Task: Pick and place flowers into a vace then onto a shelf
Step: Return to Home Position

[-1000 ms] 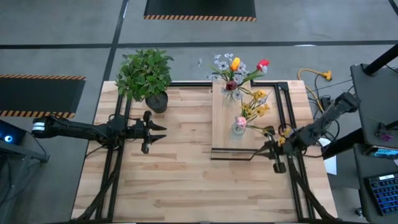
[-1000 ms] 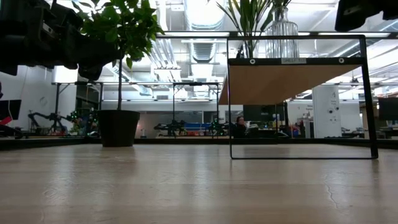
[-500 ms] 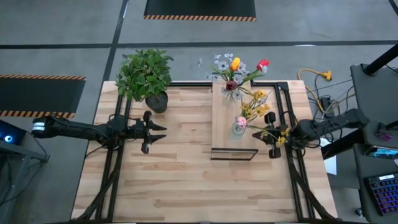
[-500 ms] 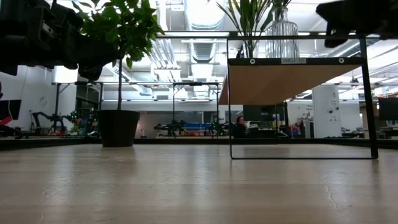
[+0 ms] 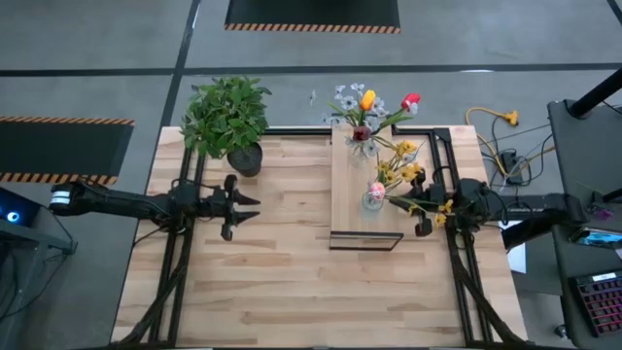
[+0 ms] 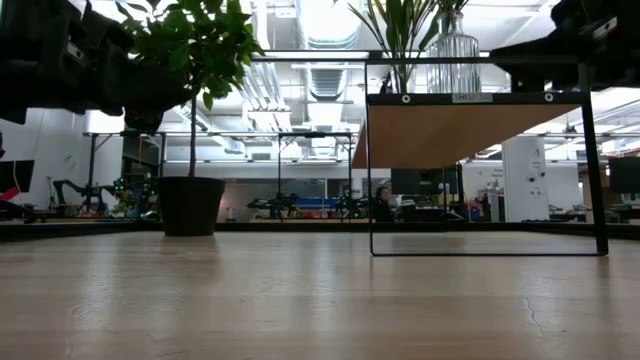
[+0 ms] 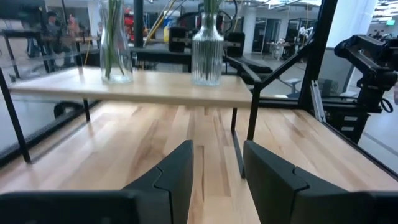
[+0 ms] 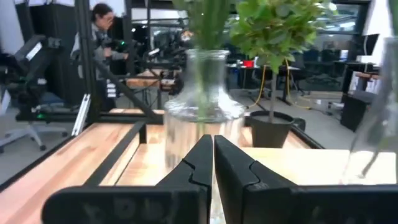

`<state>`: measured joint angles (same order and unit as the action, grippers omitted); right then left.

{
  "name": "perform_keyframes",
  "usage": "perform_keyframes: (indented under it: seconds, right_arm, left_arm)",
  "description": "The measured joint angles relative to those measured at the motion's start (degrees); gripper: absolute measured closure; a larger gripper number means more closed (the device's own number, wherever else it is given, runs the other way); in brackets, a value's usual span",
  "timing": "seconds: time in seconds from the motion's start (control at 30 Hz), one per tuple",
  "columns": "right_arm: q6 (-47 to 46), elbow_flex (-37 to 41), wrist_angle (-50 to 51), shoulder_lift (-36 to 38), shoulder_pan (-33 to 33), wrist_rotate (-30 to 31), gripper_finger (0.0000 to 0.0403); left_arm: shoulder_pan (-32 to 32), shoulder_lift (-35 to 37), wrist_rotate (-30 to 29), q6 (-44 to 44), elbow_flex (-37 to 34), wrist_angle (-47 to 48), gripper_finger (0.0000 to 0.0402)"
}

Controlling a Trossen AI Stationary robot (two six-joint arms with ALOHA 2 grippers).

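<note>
Flowers (image 5: 369, 105) were stood in vases (image 5: 373, 200) on the shelf (image 5: 348, 219); accordingly the released left gripper (image 5: 245, 202) and clenched, empty right gripper (image 5: 420, 212) were held clear above the desk (image 5: 292, 282).

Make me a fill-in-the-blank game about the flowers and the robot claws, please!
1. The shelf holds ___ glass vases of flowers.
2. The left claw waits over the table with its fingers ___.
3. The right claw, beside the shelf, has its fingers ___.
4. The potted plant on the table has ___ leaves.

Missing words: two, open, shut, green.
</note>
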<state>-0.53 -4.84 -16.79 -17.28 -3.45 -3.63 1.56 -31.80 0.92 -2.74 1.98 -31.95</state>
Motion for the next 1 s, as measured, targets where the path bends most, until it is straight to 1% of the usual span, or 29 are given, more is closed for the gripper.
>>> perform_keyframes:
  seconds: [0.1, 0.27, 0.43, 0.6, 0.77, 0.9, 1.0]
  right_arm:
    - [-0.6, 1.2, -0.1, 1.6, -1.1, -0.6, 0.0394]
    - [-0.5, 3.5, 0.0, 4.9, -1.2, -1.0, 0.0394]
    - [-0.4, 3.8, 1.7, 7.0, -1.2, -0.9, 0.0394]
    - [-0.2, 3.8, 4.7, 8.4, -1.2, -0.2, 0.0394]
    - [-0.2, 3.8, 6.8, 9.5, -1.2, 0.4, 0.0394]
    - [0.6, 3.8, 7.8, 10.0, -1.2, 0.4, 0.0394]
    - [0.7, 3.8, 10.0, 10.2, -1.2, 0.8, 0.0394]
  left_arm:
    - [0.0, 0.0, 0.0, -1.0, -1.3, -0.4, 0.0279]
    - [0.0, 0.0, 0.0, -0.7, -1.4, 0.5, 0.0279]
    - [0.0, 2.2, 0.0, 2.1, -1.4, 0.5, 0.0279]
    - [0.1, 6.8, 0.0, 2.2, -1.4, 4.7, 0.0279]
    - [0.1, 12.6, -1.4, 2.1, -1.4, 12.2, 0.0279]
    - [0.1, 17.4, -1.4, 1.8, -1.4, 18.1, 0.0279]
    - [0.1, 21.0, -1.4, 1.8, -1.4, 20.7, 0.0279]
